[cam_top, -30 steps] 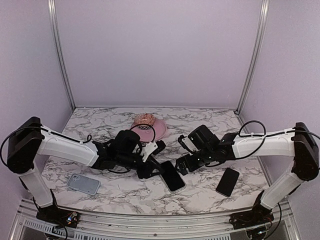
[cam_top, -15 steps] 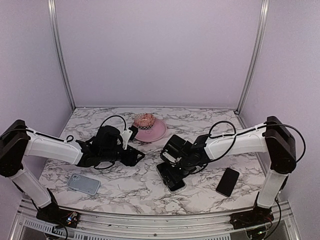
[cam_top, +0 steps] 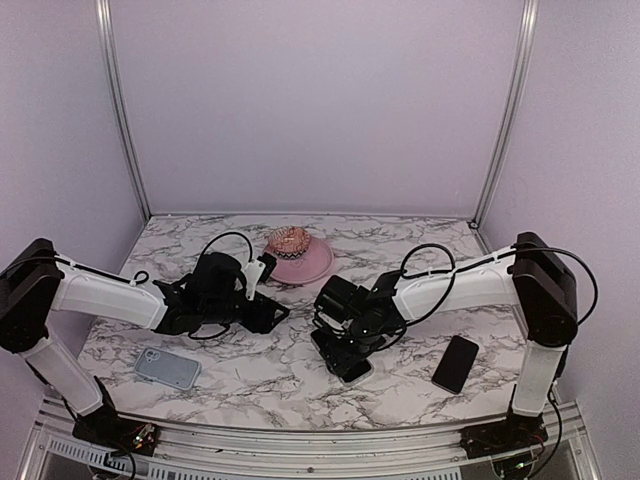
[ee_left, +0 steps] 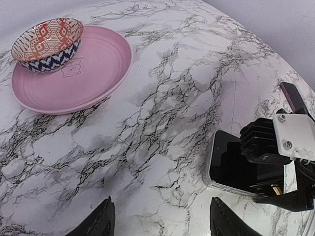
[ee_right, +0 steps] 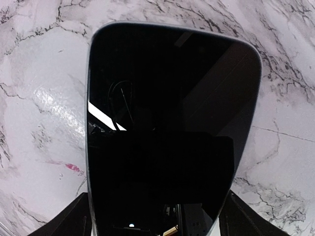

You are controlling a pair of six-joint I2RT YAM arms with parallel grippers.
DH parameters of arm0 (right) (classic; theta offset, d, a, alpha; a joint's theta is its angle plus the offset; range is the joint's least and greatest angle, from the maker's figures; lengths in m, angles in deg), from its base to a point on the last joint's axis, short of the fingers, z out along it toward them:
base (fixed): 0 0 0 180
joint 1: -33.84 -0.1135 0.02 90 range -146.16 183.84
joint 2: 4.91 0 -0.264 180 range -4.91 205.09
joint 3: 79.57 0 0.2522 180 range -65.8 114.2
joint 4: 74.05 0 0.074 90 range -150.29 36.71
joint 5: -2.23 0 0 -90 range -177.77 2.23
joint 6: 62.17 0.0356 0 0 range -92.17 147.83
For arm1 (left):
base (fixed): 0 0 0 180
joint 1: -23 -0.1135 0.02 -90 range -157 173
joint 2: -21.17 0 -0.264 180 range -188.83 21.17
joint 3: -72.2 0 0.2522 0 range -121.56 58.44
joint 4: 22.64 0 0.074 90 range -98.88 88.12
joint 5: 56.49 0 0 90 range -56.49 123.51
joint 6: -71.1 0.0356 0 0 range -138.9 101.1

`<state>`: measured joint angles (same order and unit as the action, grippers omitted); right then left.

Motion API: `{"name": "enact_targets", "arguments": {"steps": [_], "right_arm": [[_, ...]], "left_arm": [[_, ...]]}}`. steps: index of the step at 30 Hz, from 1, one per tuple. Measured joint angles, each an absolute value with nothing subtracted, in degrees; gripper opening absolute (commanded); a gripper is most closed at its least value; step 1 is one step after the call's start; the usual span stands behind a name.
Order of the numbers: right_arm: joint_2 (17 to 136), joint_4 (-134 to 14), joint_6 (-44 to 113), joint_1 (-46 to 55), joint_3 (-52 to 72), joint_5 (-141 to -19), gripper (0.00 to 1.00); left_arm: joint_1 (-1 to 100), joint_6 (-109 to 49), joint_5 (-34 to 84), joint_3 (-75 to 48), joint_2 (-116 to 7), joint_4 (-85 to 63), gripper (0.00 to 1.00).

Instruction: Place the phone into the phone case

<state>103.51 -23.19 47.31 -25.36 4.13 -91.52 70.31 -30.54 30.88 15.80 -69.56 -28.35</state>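
Phone (ee_right: pixel 172 113) lies flat, screen up, mid-desk (cam_top: pixel 250 372), short of the front edge. It is glossy black with a thin pale rim (only reflections on the glass). Your right pincer (ee_right: pixel 157 220) straddles its end, fingers spread. Left pincer (ee_left: pixel 160 221) hangs apart and empty over bare marble, with the pink plate (ee_left: pixel 98 73) well apart.

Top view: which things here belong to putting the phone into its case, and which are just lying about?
Job: phone, under the right claw; the clear case cannot be made out.
Lying about: black phone, grey-blue slab, pink plate, bowl.
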Motion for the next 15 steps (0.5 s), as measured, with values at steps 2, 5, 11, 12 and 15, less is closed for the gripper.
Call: {"name": "enact_targets", "arguments": {"steps": [2, 5, 11, 12, 15], "right_arm": [[103.5, -23.3, 47.3, -25.4, 4.1, -91.8, 0.67], [103.5, -23.3, 47.3, -25.4, 4.1, -91.9, 0.56], [101.2, -26.7, 45.8, -25.4, 1.0, -91.8, 0.44], [100.2, -27.8, 45.5, -25.4, -0.3, -91.8, 0.42], [96.3, -30.7, 44.4, -25.4, -4.3, -91.9, 0.38]], "left_arm": [[70.3, -30.5, 30.9, 15.8, -69.6, -28.4, 0.66], [70.3, -30.6, 30.8, 15.8, -69.6, -28.3, 0.66], [70.3, -31.5, 27.6, 14.4, -71.3, -28.3, 0.73], [70.3, -32.1, 26.3, 13.8, -71.8, -28.3, 0.74], [70.3, -33.9, 22.5, 11.8, -73.1, -28.1, 0.76]]}}
